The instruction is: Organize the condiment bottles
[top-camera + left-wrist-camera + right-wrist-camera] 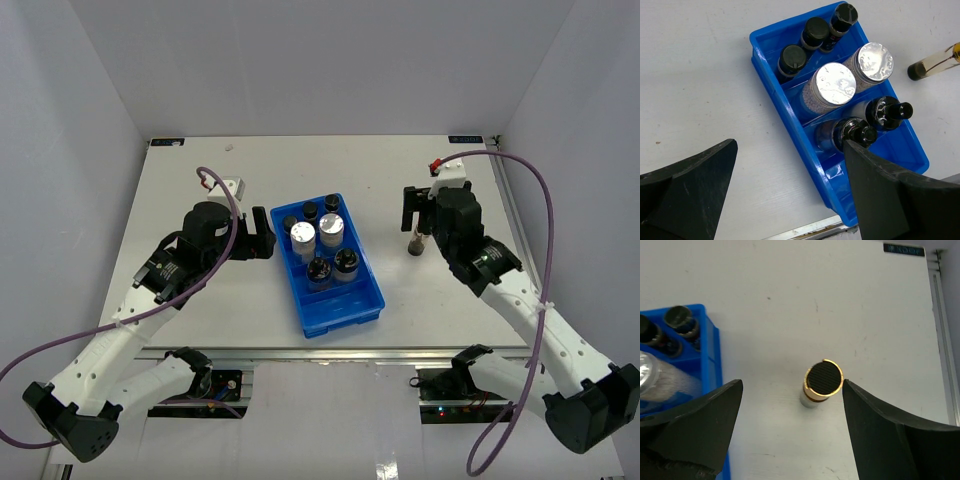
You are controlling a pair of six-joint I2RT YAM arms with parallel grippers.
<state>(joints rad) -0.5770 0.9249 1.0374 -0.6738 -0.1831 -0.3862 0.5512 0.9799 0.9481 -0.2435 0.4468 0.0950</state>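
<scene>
A blue tray [345, 318] in the middle of the table holds several condiment bottles. Three black-capped jars [815, 31] fill its far row and two silver-lidded jars [833, 84] its middle. Two black-capped bottles [885, 111] lie in the near part. A yellow bottle with a dark ribbed cap [824, 380] stands alone on the table right of the tray [415, 243]. My right gripper [792, 385] hangs open above it, one finger on each side, the right finger [880, 425] close to the cap. My left gripper [790, 145] is open beside the tray's left wall, holding nothing.
The tray's blue wall [710, 350] lies left of the right gripper. A metal rail runs along the table's near edge [810, 231]. White walls enclose the table on three sides. A small black label [904, 249] sits at the far right corner.
</scene>
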